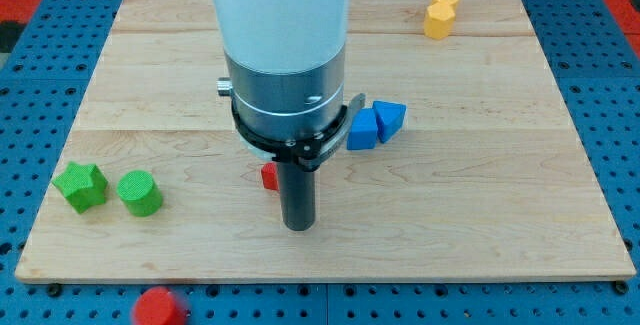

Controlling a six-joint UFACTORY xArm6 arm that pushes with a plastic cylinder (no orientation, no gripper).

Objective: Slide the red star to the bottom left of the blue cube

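The red star [269, 176] lies on the wooden board, mostly hidden behind my rod; only its left edge shows. The blue cube [362, 130] sits to the upper right of it, touching a second blue block [390, 118] with a pointed shape on its right. My tip [299, 225] rests on the board just right of and below the red star, and below-left of the blue cube. The arm's white and grey body hides the board's middle top.
A green star [80, 185] and a green cylinder [139, 193] sit at the board's left. A yellow block [439, 14] is at the top right. A red round block [159, 308] lies off the board at the view's bottom. The board [480, 215] rests on a blue pegboard.
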